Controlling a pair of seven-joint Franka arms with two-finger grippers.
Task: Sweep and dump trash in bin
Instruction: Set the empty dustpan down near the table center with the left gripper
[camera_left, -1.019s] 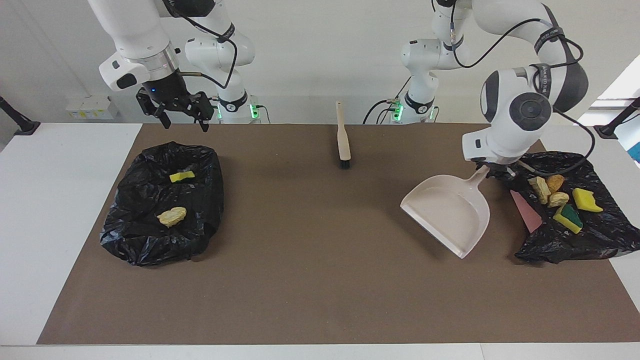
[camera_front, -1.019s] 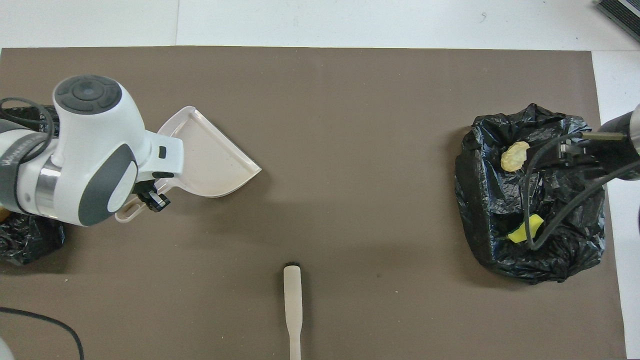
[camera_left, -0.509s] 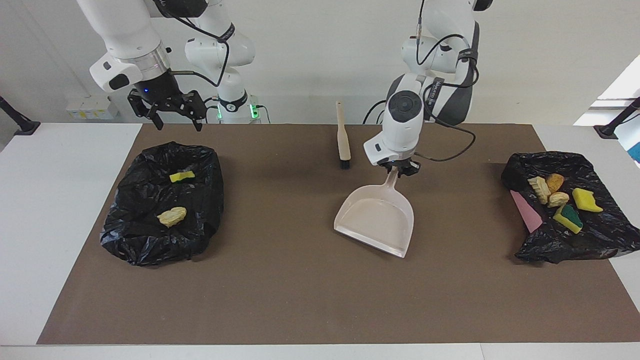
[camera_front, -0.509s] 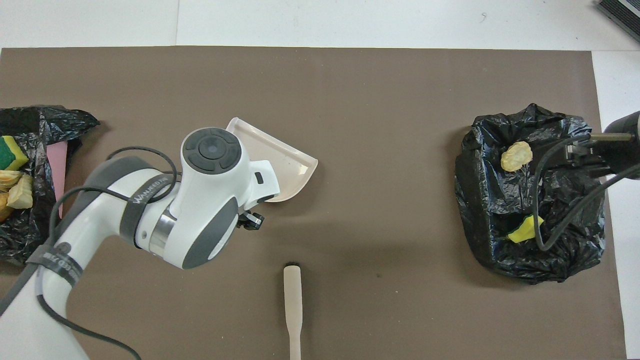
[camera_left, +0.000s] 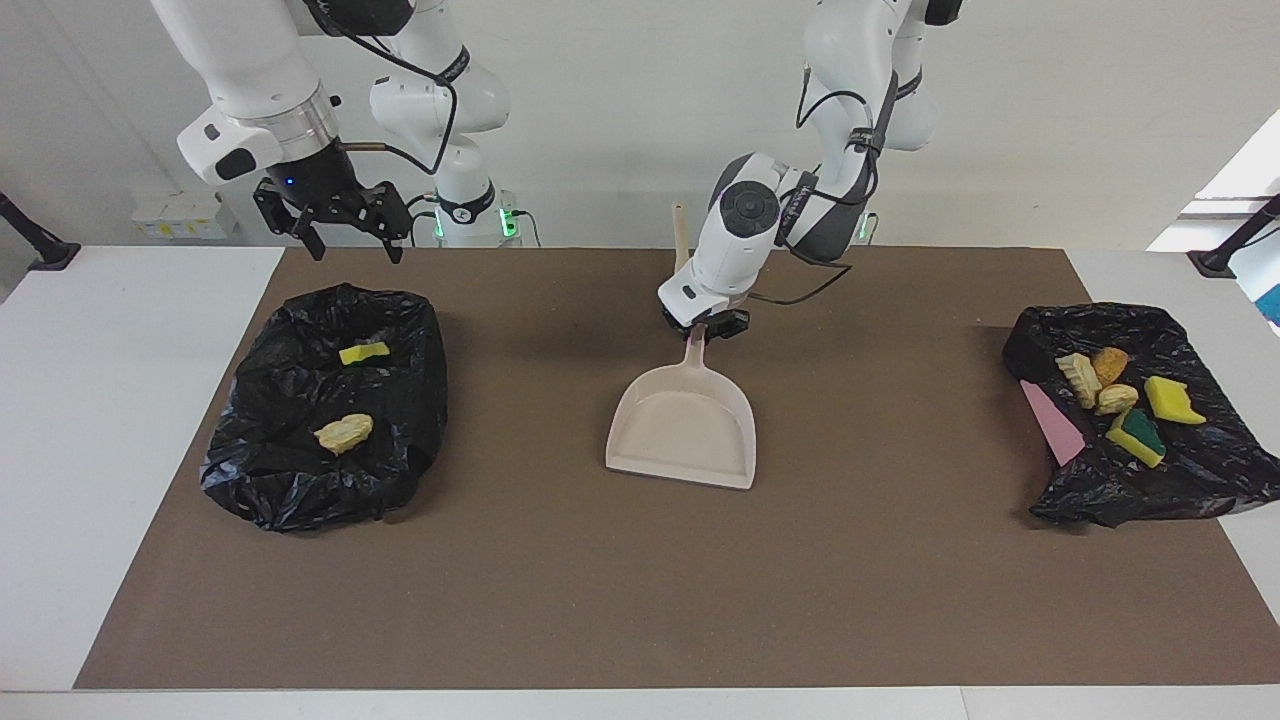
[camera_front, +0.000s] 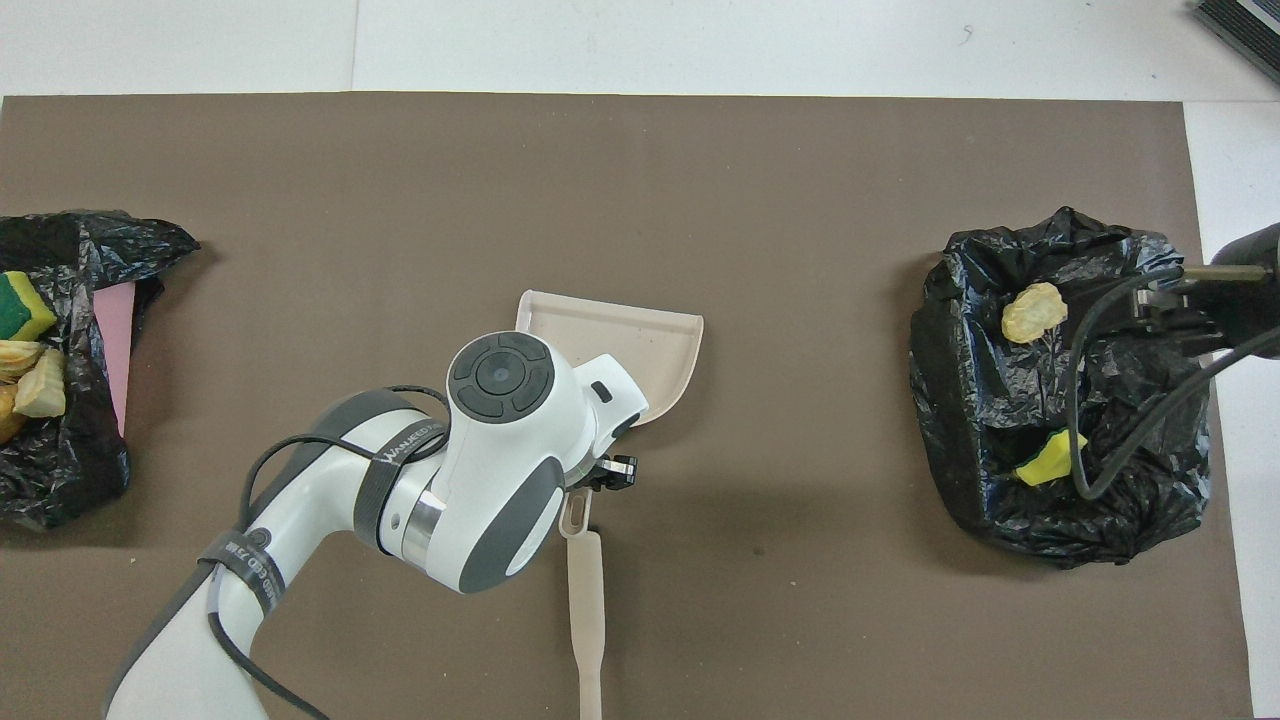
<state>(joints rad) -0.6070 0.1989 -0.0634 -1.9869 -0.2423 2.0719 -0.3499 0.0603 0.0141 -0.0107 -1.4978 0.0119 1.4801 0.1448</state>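
Facing view, centre frame: the dustpan (camera_left: 683, 428) is being gripped by its handle in the closed left gripper (camera_left: 703, 325); at upper left, the right gripper (camera_left: 345, 228) is being held spread and empty.

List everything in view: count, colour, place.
Mat: 1, brown, covers table.
Bags: 2, black; one at right arm's end, one at left arm's end.
Trash: 2 pieces, yellow and tan, in the bag at right arm's end; about 5, yellow, green and tan, in the other.
Dustpan: 1, beige, mid-mat.
Brush: 1, beige, nearer robots than dustpan.
Left gripper: shut on dustpan handle.
Right gripper: open, above its bag.
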